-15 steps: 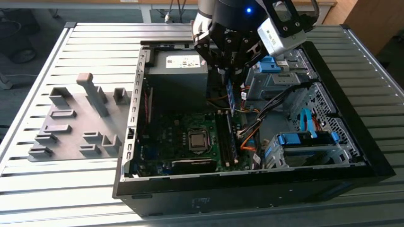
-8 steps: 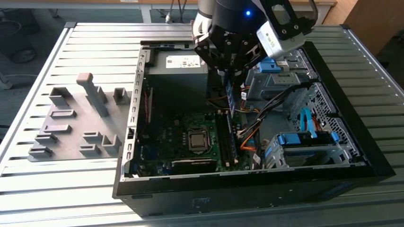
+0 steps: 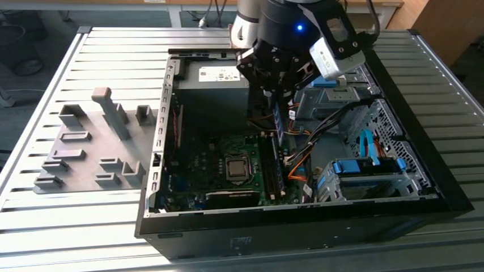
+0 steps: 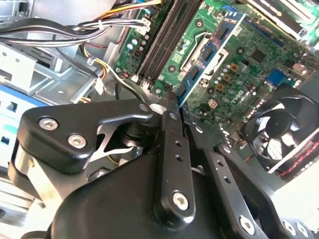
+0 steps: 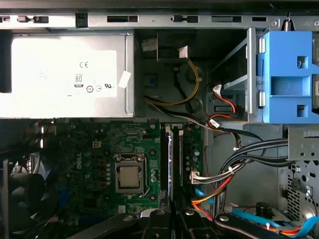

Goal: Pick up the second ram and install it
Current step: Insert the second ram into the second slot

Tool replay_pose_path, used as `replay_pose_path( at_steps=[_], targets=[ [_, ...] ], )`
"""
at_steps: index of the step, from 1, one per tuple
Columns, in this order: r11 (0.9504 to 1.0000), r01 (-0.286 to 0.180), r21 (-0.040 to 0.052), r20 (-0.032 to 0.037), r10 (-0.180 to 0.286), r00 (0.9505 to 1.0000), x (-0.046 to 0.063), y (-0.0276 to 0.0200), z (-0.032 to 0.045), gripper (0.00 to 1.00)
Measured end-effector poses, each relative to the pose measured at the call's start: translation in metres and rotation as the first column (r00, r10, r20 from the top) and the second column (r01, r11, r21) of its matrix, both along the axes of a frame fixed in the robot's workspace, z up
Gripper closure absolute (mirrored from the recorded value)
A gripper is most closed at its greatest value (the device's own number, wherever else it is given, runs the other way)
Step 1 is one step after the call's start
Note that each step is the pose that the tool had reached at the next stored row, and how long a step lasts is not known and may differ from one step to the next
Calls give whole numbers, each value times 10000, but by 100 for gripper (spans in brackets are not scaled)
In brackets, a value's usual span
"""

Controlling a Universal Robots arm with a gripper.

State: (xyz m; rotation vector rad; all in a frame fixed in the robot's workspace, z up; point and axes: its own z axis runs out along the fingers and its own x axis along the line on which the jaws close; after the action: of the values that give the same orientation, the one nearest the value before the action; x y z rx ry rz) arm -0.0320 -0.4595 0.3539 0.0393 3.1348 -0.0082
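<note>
My gripper (image 3: 277, 103) hangs inside the open computer case (image 3: 302, 221), shut on the second ram (image 3: 279, 122), a thin blue-green strip that stands on edge and points down from the fingers. It hovers over the far end of the dark memory slots (image 3: 271, 167) on the green motherboard (image 3: 204, 164). I cannot tell whether it touches them. In the second wrist view the gripper (image 4: 172, 102) pinches the second ram (image 4: 198, 79), seen edge-on beside the slots (image 4: 158, 47). In the first wrist view the gripper (image 5: 172, 219) lines up with the slots (image 5: 172, 159).
A grey fixture plate (image 3: 83, 170) with upright blocks lies at the exterior view's left of the case. Inside are the power supply (image 3: 215, 73), the processor socket (image 3: 236, 168), bundled cables (image 3: 302, 161), a drive cage with blue parts (image 3: 363, 170) and a fan (image 4: 281, 132).
</note>
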Motion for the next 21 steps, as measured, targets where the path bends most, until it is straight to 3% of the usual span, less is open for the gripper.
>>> replay_pose_path(
  at_steps=[3, 21],
  targets=[
    [10000, 0, 0, 0, 0, 10000, 10, 0, -27, 86],
    [10000, -88, 3, -36, 88, 10000, 31, 1, -351, 86]
  ],
)
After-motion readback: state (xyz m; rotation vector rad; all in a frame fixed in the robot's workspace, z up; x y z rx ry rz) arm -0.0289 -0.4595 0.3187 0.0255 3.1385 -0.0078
